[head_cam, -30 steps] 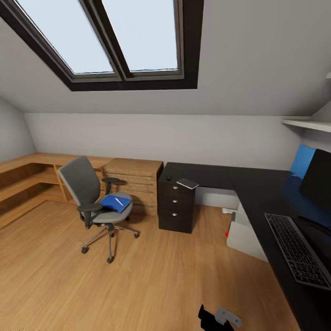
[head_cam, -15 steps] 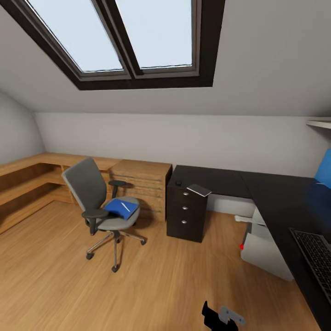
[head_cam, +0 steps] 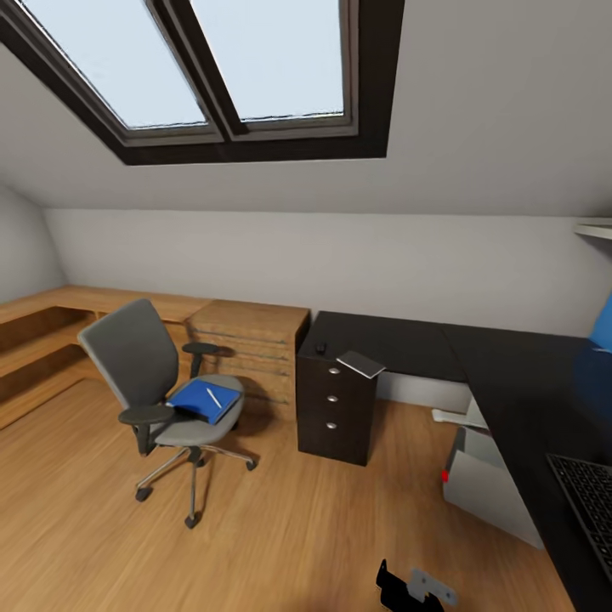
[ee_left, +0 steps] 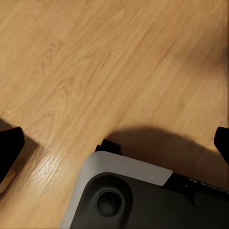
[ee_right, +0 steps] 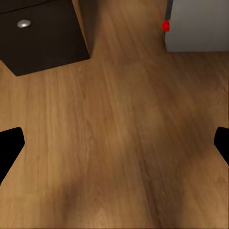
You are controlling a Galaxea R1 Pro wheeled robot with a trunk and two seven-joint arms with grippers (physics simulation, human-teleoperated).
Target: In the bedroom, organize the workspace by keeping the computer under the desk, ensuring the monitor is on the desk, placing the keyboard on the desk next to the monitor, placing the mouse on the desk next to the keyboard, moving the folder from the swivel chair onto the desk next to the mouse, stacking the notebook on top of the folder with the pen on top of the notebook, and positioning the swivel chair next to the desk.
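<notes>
Both of my grippers hang spread apart over the light wood floor (ee_right: 119, 143), left gripper (ee_left: 114, 143) and right gripper (ee_right: 114, 143) holding nothing. Farther off, the bright blue flat folder (head_cam: 202, 399) lies on the grey padded swivel chair (head_cam: 144, 374), beside the black-topped desk (head_cam: 510, 374).

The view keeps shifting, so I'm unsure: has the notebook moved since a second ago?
No. The notebook still overhangs the same front corner of the black drawer unit; the shift in the picture comes from the camera.
</notes>
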